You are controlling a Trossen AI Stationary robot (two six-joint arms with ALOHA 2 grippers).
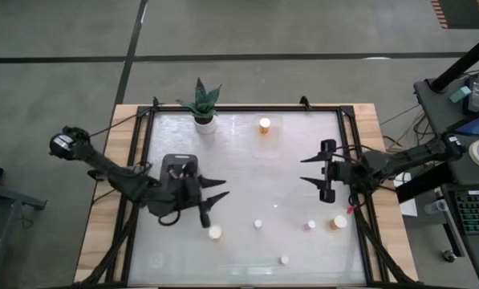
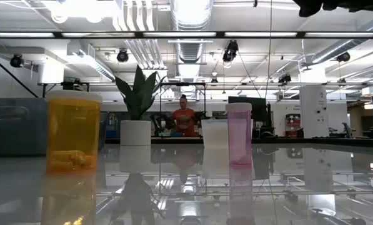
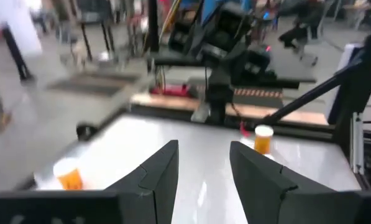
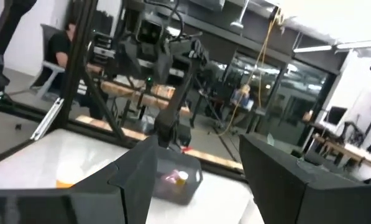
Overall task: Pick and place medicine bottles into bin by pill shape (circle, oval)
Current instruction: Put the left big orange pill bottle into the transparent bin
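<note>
Left pincer [image 1: 217,190] released, right pincer [image 1: 310,170] released; orange cylindrical bottle [image 1: 339,222] on glossy table [image 1: 247,185].

Overhead, table-level, two wrist views

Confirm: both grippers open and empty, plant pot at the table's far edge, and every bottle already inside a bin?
Not every bottle. The high view shows several loose on the table, e.g. an orange bottle and a small bottle. Left gripper and right gripper are open and empty; plant pot is right.

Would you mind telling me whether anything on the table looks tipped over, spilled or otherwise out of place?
Nothing stands out. The medicine bottles seen stand upright with caps on, the plant pot is upright, and no pills lie loose on the table.
</note>
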